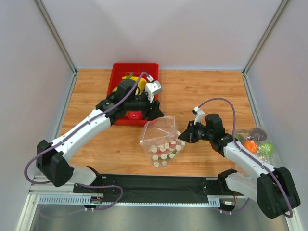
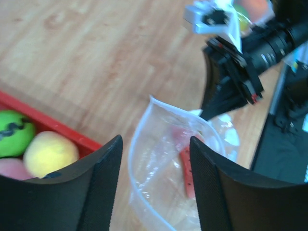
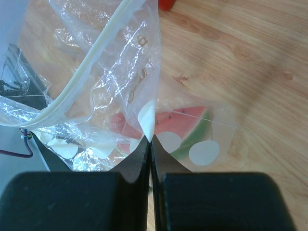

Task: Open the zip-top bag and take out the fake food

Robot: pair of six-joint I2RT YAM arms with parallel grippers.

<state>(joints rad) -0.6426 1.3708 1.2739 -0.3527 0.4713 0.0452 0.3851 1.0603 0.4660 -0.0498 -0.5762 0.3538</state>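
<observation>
The zip-top bag (image 1: pixel 161 139), clear with white dots, lies on the table's middle with its mouth held open and raised. My right gripper (image 1: pixel 182 136) is shut on the bag's right wall, pinched between the jaws in the right wrist view (image 3: pixel 150 142). My left gripper (image 1: pixel 153 111) is open and empty, hovering just above the bag's open mouth (image 2: pixel 163 163). Inside the bag lies fake food: a red watermelon slice (image 3: pixel 185 122) with a green rind, also in the left wrist view (image 2: pixel 186 168). No cucumber, white vegetable or pear shows.
A red tray (image 1: pixel 118 70) with toy fruit stands at the back, under the left arm; its edge (image 2: pixel 57 127), a yellow fruit (image 2: pixel 48 151) and a green ball (image 2: pixel 12 132) show in the left wrist view. A plain clear bag (image 1: pixel 255 142) of coloured pieces lies far right.
</observation>
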